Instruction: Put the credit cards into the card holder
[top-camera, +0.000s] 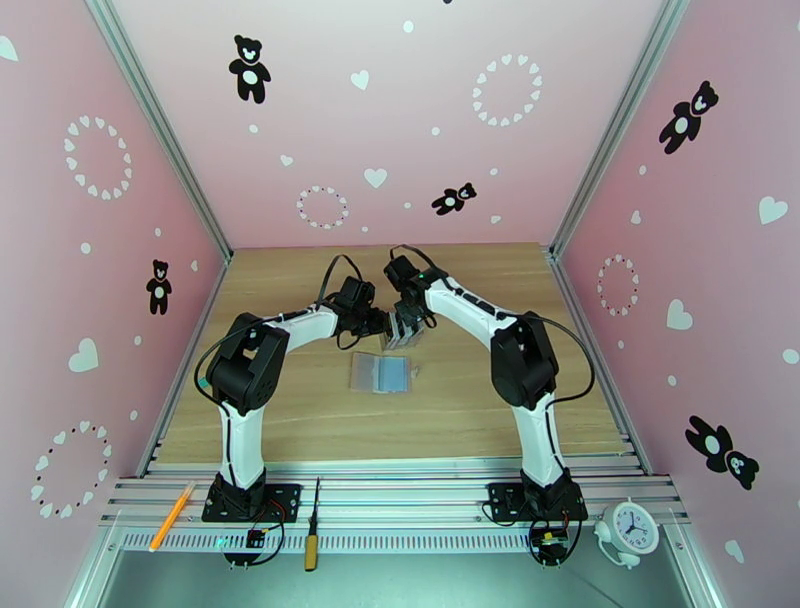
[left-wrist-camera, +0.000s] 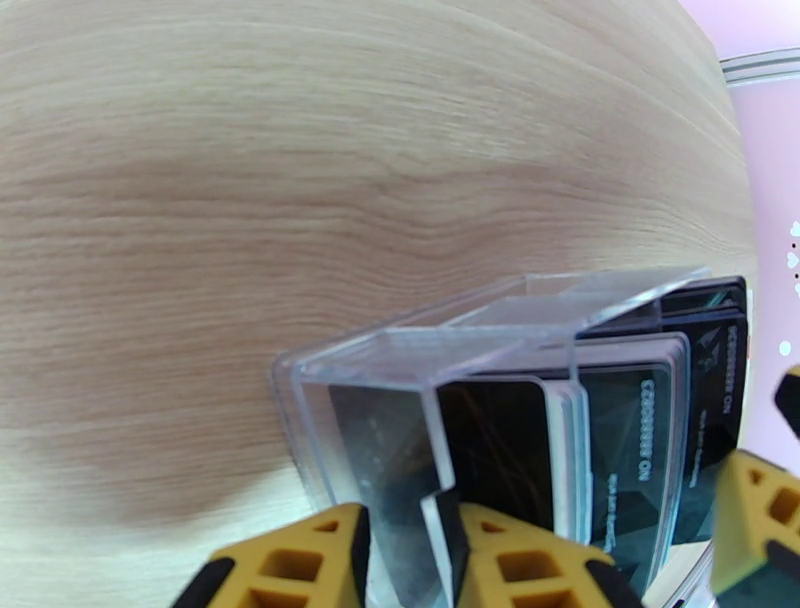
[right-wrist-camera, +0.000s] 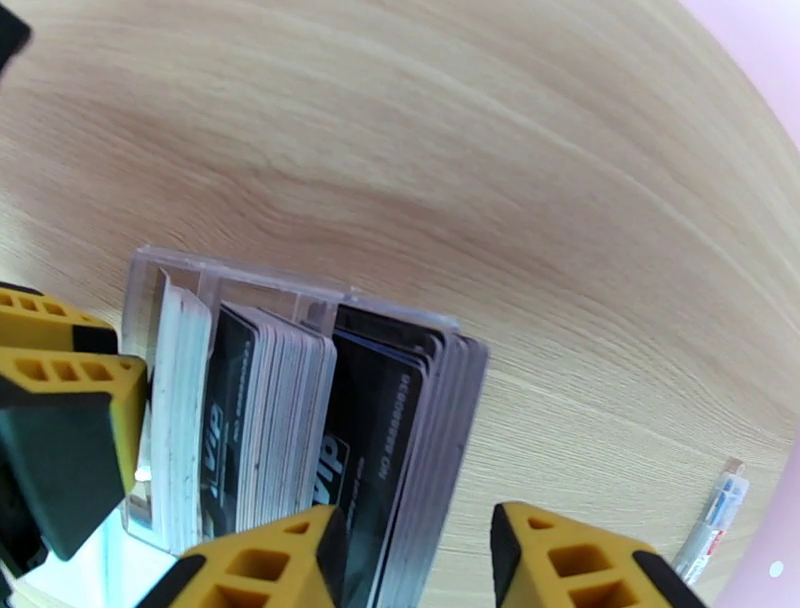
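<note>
Pink walls printed with black bears and white hearts close in a pale wooden table. The right pincer has its yellow jaws apart, one on each side of the outermost bunch of credit cards, with a sliver of table showing between the cards and the outer jaw. The cards are thin and dark with white lettering, "VIP" on some and a row of digits on others. They stand on edge in a clear rack, split into groups by its dividers, with a paler stack in the end slot. The left pincer is at the end slot of that rack, its jaws apart with a clear gap between them. The two wrist views give the print and the dividers. From above, both arms are seen meeting over the rack, which sits mid-table and somewhat towards the far edge. That view also takes in the card holder, lying open and flat just on the near-edge side of the rack, bluish-grey sleeves up, with no pincer on it. On the metal rails along the near edge lie an orange pencil and a screwdriver, and a small white clock stands by the right corner.
</note>
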